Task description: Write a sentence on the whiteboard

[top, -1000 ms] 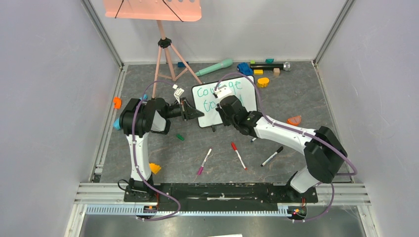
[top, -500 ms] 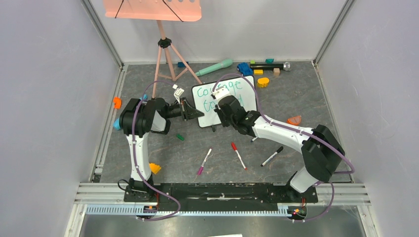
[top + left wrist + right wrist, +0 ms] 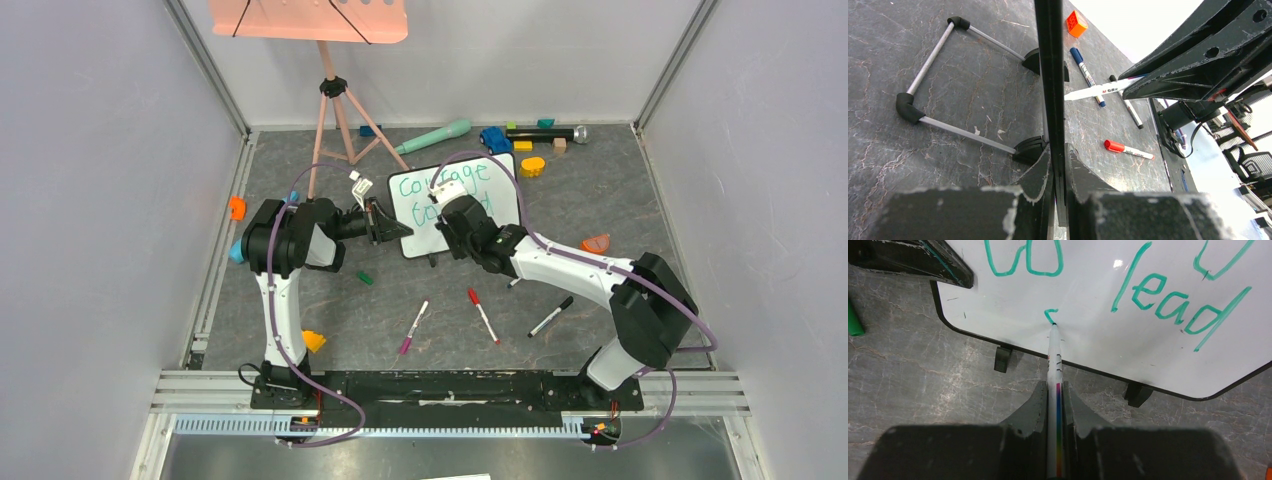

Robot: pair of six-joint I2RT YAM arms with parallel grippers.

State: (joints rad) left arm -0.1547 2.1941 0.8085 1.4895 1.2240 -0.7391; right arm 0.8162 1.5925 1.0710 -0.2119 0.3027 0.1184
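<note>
On a dark, stone-patterned tabletop boxed in by pale grey walls, the whiteboard stands tilted near centre. Its left edge is pinched between the fingers of the left gripper, while the right gripper clamps a marker — tip touching the board at a small teal stroke under the sentence.

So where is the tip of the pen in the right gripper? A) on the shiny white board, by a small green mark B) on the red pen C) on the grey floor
A: the white marker pen clamped in the right gripper touches the small glossy white whiteboard at a short teal-green stroke.
</note>
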